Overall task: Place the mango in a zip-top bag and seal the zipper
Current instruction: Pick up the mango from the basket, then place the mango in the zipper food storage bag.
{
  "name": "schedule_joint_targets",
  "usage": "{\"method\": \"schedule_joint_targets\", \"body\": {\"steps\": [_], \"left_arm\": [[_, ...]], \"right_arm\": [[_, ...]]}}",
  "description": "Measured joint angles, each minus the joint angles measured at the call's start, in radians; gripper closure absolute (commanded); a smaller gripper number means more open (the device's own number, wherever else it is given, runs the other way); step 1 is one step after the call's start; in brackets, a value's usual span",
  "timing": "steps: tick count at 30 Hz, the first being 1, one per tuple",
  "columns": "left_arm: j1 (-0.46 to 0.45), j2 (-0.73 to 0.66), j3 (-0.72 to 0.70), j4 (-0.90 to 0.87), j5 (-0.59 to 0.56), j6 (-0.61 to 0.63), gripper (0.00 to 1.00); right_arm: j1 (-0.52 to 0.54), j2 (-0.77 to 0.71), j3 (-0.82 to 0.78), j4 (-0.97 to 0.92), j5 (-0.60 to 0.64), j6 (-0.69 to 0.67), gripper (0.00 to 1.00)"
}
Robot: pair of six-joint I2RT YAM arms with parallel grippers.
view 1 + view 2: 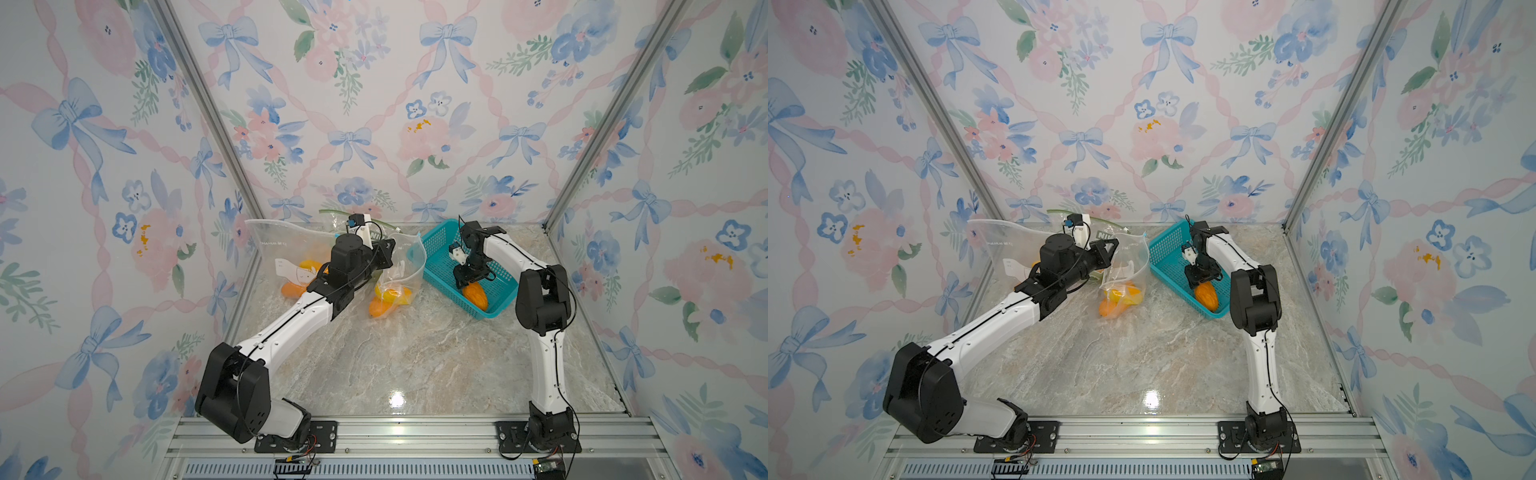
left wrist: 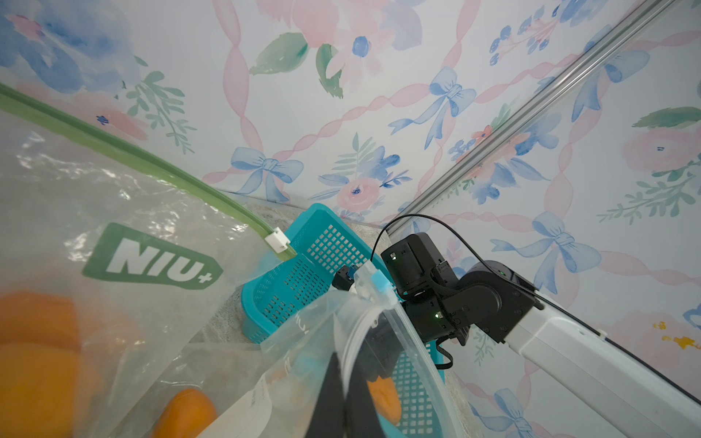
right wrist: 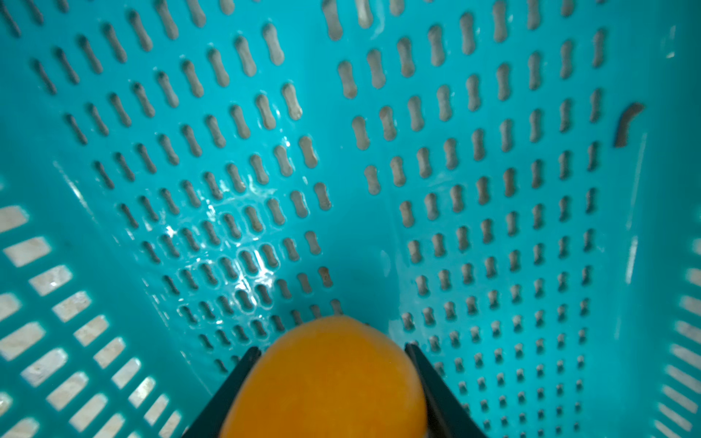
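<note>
An orange mango (image 1: 475,296) (image 1: 1206,296) (image 3: 330,379) lies in the teal basket (image 1: 440,237) (image 1: 1167,245) (image 3: 379,151). My right gripper (image 1: 469,284) (image 1: 1200,282) (image 3: 332,349) reaches down into the basket, its two black fingers pressed against the mango's sides. A clear zip-top bag (image 1: 405,266) (image 1: 1129,266) (image 2: 379,314) stands left of the basket, its mouth gaping and its blue slider (image 2: 380,282) at one end. Orange and yellow fruit (image 1: 390,299) lies in its bottom. My left gripper (image 1: 388,249) (image 1: 1111,249) (image 2: 343,364) is shut on this bag's rim and holds it up.
A second clear bag (image 1: 286,241) (image 2: 151,261), with a green zipper and a NIU+ label, stands behind my left arm at the back left with orange fruit (image 1: 299,286) inside. Patterned walls enclose the marble table (image 1: 415,353) on three sides.
</note>
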Motion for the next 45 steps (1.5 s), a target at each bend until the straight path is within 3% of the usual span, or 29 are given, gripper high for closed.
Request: {"method": "schedule_joint_targets", "body": {"steps": [5,13,30,36,45], "left_arm": [[0.0,0.0,0.0,0.0,0.0,0.0,1.0],[0.0,0.0,0.0,0.0,0.007,0.0,1.0],[0.0,0.002,0.0,0.0,0.008,0.0,1.0],[0.0,0.002,0.0,0.0,0.008,0.0,1.0],[0.0,0.002,0.0,0.0,0.008,0.0,1.0]], "right_arm": [[0.008,-0.074,-0.006,0.024,0.022,0.027,0.64],[0.04,-0.346,-0.108,0.174,0.041,0.105,0.66],[0.262,-0.763,-0.371,0.688,0.014,0.221,0.66],[0.325,-0.838,-0.489,0.93,0.002,0.235,0.66],[0.418,-0.784,-0.513,1.167,-0.006,0.211,0.65]]}}
